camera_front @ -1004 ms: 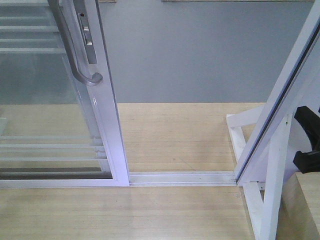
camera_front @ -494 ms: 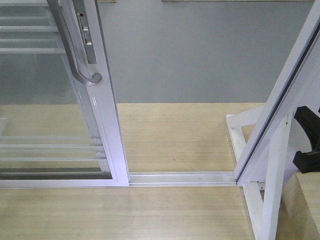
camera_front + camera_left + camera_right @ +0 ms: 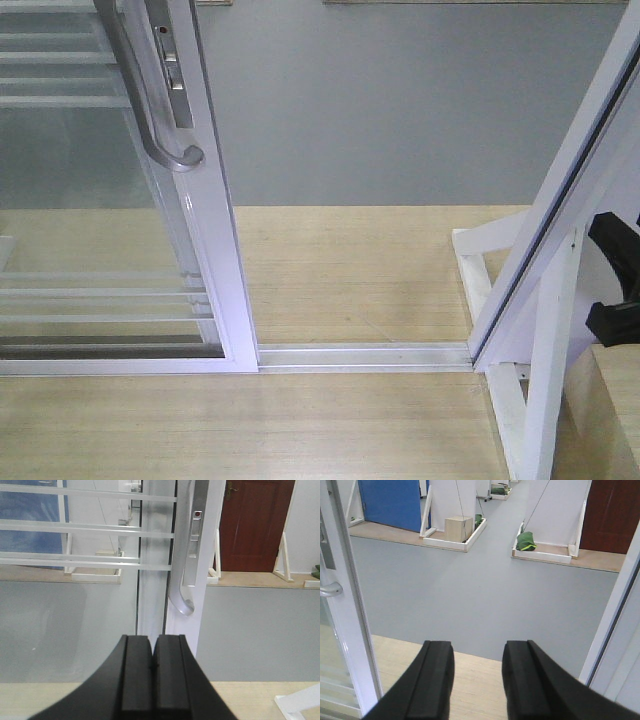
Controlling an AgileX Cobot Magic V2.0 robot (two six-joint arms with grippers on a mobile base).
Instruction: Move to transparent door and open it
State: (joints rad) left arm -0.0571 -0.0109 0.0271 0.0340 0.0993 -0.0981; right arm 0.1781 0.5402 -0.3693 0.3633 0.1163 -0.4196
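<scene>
Glass in a glossy white frame, crossed by thin white bars: that transparent door (image 3: 120,230) fills the left of my front view, its free stile standing on the floor track (image 3: 365,355) with a gap open to the right as far as the slanted white post with its diagonal brace (image 3: 545,300). I judge the panel stiff, fairly heavy and slick on every face, so the frame offers no grip. The place to take it is the grey curved metal pull handle (image 3: 182,587), upper centre of the left wrist view, hooking round its lower bend or the straight bar above, and loading it steadily so the glass is not jarred.

My left tool (image 3: 152,672) has its two black pads pressed together, holding nothing, just below the handle's curl and apart from it. My right tool (image 3: 477,680) stands moderately open and empty, pointing through the opening over the grey floor (image 3: 485,595); the handle's tip (image 3: 330,589) shows at that frame's left edge.
</scene>
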